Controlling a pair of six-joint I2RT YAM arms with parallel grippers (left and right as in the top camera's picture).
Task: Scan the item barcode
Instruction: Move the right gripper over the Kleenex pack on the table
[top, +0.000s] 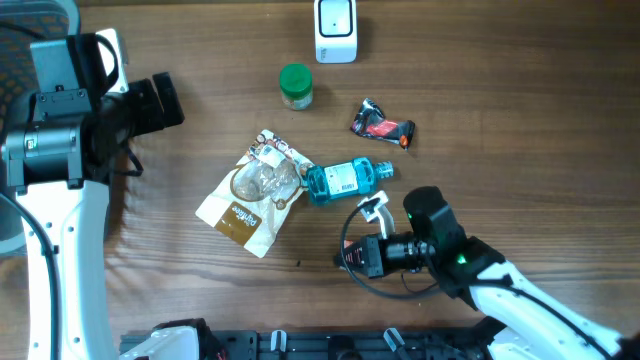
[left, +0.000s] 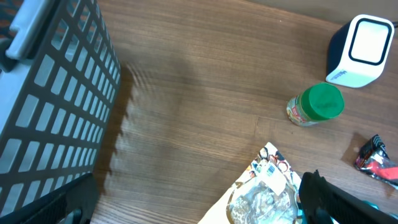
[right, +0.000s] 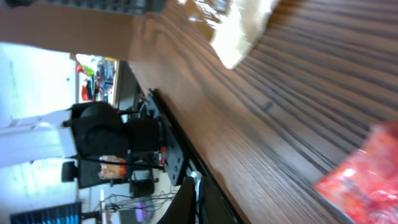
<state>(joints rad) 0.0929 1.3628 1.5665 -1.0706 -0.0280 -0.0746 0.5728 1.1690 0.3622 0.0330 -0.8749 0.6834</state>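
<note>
Right tool (top: 350, 258) is clenched, its fingers pressed flat together in the wrist view with nothing to be made out between them; it sits low over the table (top: 500, 90) towards the near edge, right of the middle. A blurred red packet shows at the lower right of that wrist view. Left tool (top: 172, 100) is spread wide and empty, by the left edge.

Judged from how things lie, the scan has not started. Neither tool carries an item, and nothing is in front of the scanner (top: 335, 30), which stands at the middle of the far edge. Picking an item, turning its barcode to the scanner and presenting it all seem left to do.

Five candidates lie on the table, one a red packet by the right tool. A blue bottle (top: 345, 180) rests on its side near the table's middle, just beyond the right tool towards the far edge, close to it but apart. Its base end touches a snack bag (top: 255, 195) on the left-edge side. A green-lidded jar (top: 295, 87) and a red sachet (top: 382, 125) lie nearer the scanner, well apart from both tools.
</note>
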